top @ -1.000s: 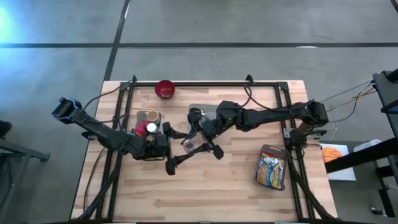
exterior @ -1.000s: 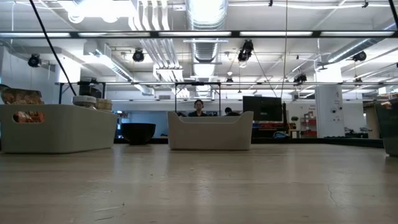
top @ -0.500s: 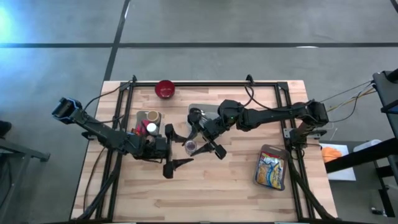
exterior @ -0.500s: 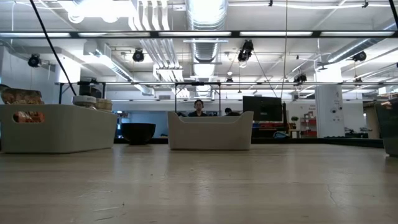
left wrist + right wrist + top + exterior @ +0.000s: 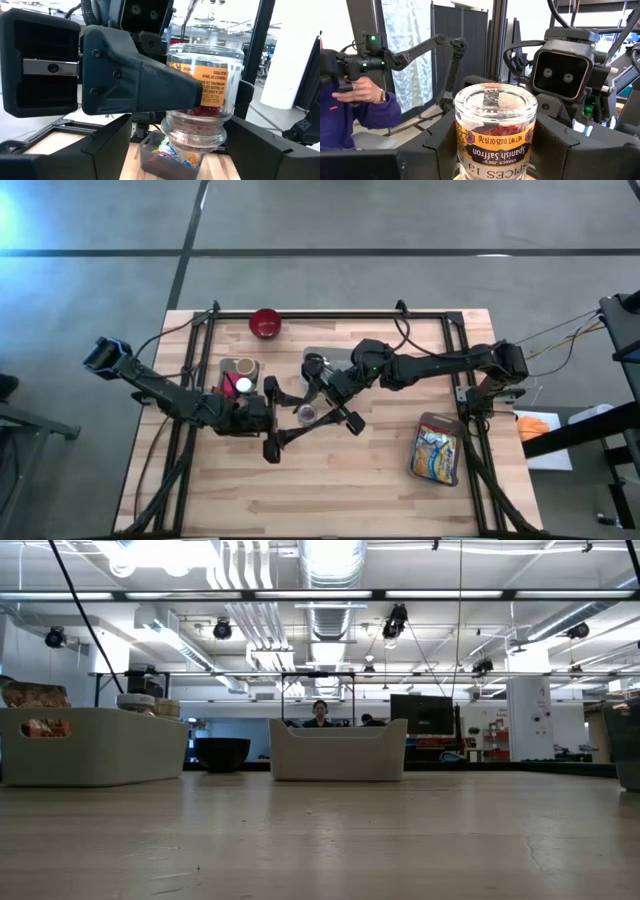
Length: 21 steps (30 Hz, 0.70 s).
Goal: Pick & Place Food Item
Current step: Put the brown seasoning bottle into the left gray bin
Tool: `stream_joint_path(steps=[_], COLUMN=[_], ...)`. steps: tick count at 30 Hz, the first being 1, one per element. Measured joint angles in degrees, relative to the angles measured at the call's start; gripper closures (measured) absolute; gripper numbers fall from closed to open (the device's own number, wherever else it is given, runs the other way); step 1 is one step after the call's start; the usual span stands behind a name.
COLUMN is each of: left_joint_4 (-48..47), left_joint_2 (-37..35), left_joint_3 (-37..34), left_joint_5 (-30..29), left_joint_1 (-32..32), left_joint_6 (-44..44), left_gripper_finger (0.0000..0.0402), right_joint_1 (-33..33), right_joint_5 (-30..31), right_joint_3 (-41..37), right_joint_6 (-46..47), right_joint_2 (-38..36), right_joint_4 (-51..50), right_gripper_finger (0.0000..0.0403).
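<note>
Mid-worktop handover: the right end effector (image 5: 322,412) grips a glass spice jar (image 5: 305,414) held clear of the worktop (image 5: 340,480), while the left end effector (image 5: 285,426), fingers spread wide, brackets the same jar without yet pinching it. Done well, the left fingers should likely close squarely on the glass below the lid before the right lets go, since smooth glass may slip. Crowding the handoff are a grey bin (image 5: 322,360) behind the right arm, a tray of jars (image 5: 235,375) beside the left arm and a red bowl (image 5: 265,322) at the far edge. A snack bag (image 5: 437,448) lies well apart.
</note>
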Motion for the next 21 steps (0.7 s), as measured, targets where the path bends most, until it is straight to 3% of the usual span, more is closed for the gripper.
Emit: stream_joint_path(steps=[15,21], left_joint_4=[0.5,1.1], left_joint_2=[0.0,0.0], left_joint_3=[0.0,0.0], left_joint_5=[0.6,3.2], left_joint_1=[0.3,0.4], left_joint_6=[3.6,5.2], left_gripper_finger=[0.0098,0.0137], right_joint_1=[0.1,0.2], right_joint_5=[0.0,-0.5], right_joint_3=[0.0,0.0], right_joint_6=[0.1,0.7], right_joint_2=[0.0,0.9], right_joint_4=[0.9,2.7], right_gripper_finger=[0.0218,0.0218])
